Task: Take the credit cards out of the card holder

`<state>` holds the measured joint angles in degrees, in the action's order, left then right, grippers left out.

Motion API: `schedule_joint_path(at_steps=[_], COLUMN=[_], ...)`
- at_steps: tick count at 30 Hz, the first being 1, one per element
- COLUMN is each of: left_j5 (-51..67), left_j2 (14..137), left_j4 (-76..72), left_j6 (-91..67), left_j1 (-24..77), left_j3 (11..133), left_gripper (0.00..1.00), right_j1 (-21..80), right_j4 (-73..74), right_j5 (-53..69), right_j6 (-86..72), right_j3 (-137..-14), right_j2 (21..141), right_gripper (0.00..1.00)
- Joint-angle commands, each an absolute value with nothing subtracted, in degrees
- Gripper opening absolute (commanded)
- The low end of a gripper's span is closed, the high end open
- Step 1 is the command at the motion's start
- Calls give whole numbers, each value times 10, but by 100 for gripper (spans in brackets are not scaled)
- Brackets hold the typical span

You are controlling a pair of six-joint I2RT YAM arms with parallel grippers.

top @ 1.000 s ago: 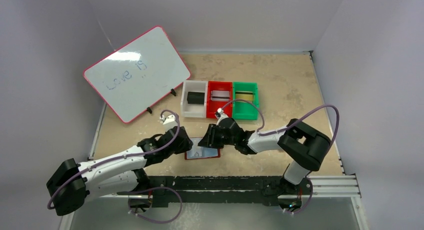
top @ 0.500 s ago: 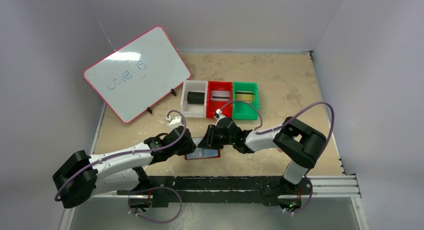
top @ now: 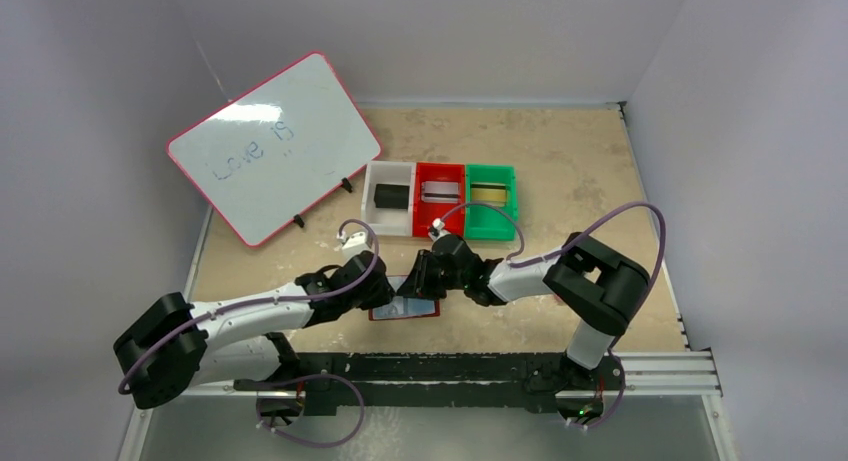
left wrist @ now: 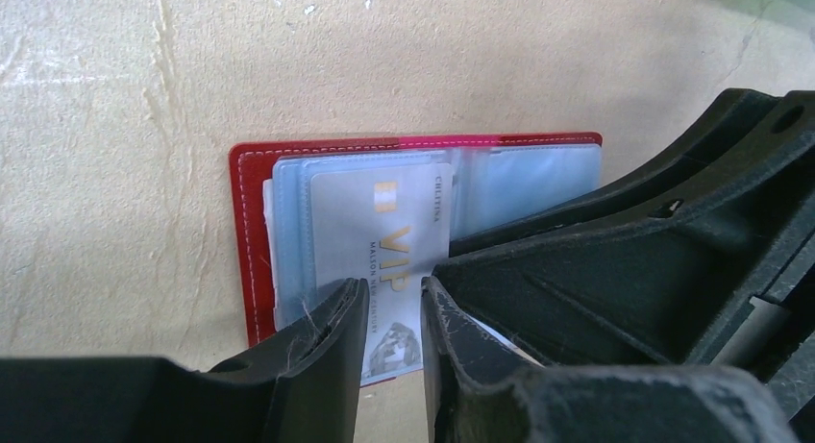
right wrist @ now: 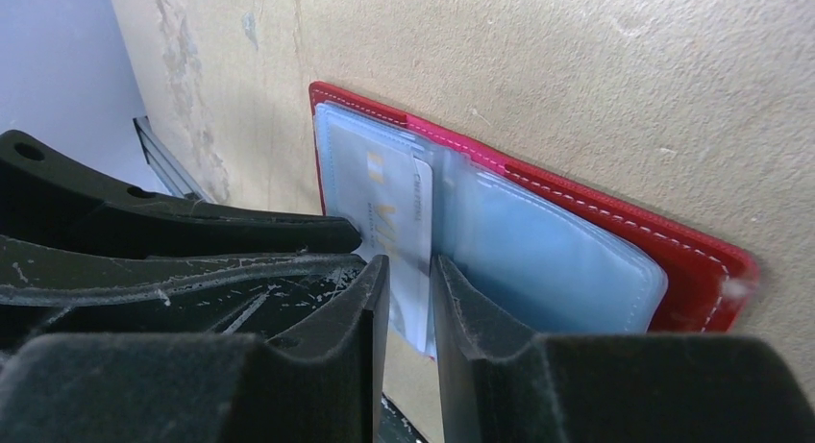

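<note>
I've narrowed my left gripper (left wrist: 389,308) at nine o'clock and right gripper (right wrist: 411,289) at three, both slightly apart, astride the card holder's (left wrist: 252,232) silver card (left wrist: 380,222), so extraction looks next.

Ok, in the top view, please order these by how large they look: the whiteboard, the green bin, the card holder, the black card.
1. whiteboard
2 and 3. green bin and card holder: they look alike, and the holder is partly hidden, so no ranking
4. black card

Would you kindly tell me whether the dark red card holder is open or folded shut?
Open. The dark red book-style card holder lies spread flat, its pale blue clear sleeves and a silver-grey plastic card facing up.
</note>
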<state>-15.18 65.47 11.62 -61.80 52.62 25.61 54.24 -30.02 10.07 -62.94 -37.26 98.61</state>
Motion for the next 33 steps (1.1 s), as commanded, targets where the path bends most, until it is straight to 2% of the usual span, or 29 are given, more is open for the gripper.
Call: schedule_joint_path(at_steps=[1,6,9,17,24,33], left_j5=[-153,-162,-180,-218,-161,-160], left_j2=[666,658,646,579,621,652], left_j4=[122,127,152,216,167,162], left_j6=[-616,-622,-628,-630,-619,-615], left_j1=[526,526,526,526,526,526], left_j3=[244,241,250,274,284,280], left_gripper=[26,25,24,31,32,30], right_j1=[538,533,532,532,532,532], right_j4=[-284,-349,-335,-274,-275,-279], right_j5=[78,121,115,68,76,76], right_j6=[-627,-632,-642,-630,-627,-630], right_j3=[-383,-365,-366,-373,-377,-373], right_j2=[967,974,989,969,979,977], right_gripper=[25,23,25,28,28,27])
